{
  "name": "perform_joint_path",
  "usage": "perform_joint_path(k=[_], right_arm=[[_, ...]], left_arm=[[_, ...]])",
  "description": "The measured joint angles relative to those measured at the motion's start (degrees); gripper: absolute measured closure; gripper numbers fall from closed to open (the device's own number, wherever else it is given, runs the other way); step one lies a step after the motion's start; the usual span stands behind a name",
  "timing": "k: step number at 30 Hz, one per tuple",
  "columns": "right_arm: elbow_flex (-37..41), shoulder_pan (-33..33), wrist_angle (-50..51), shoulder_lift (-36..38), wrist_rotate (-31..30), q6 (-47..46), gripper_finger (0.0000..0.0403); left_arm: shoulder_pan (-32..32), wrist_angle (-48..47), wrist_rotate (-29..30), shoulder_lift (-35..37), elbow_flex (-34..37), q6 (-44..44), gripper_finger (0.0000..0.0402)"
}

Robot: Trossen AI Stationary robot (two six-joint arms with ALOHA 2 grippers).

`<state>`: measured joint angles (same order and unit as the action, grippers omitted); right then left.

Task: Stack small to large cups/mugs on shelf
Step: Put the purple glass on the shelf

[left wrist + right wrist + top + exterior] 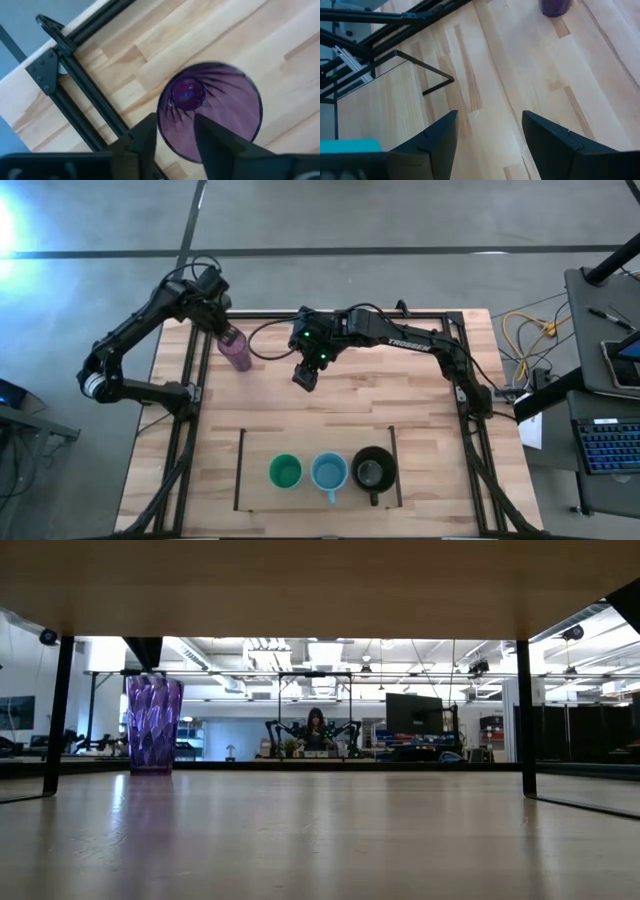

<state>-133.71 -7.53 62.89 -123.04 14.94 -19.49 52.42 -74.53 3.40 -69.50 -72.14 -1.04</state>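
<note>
Left tool [172, 142] hovers open over my purple tumbler [236, 350], upright at the tabletop's [420, 395] far left; right tool [487, 145] hovers mid-table, spread wide, holding nothing.

Dark jointed arms [140, 330] — white lettering, black cables.

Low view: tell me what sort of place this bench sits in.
Probably a robotics lab or workshop, open-plan. Beyond the wooden table and the purple tumbler, a person sits between two more robot arms, near a dark monitor, under exposed ceiling lights.
</note>
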Motion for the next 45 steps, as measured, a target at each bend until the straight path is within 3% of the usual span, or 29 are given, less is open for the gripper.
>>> perform_joint_path(k=[6,23,27,34,45], right_arm=[[0.0,0.0,0.1,0.0,0.0,0.2,0.0191],[0.0,0.0,0.3,0.0,0.0,0.0,0.0191],[0.0,0.0,1.3,0.0,0.0,-0.4,0.0191],[0.0,0.0,4.0,0.0,0.0,-0.4,0.0191],[0.0,0.0,4.7,1.0,0.0,-1.1,0.0191]], left_arm=[[0.0,0.0,0.0,-0.2,1.3,0.0,0.0252],[0.0,-0.1,0.0,-6.9,1.7,2.5,0.0254],[0.0,-0.1,0.1,-8.3,1.7,2.9,0.0284],[0.0,-0.2,0.2,-7.3,1.7,2.7,0.0391],[-0.9,-7.7,0.5,-1.8,1.8,0.5,0.0401]])
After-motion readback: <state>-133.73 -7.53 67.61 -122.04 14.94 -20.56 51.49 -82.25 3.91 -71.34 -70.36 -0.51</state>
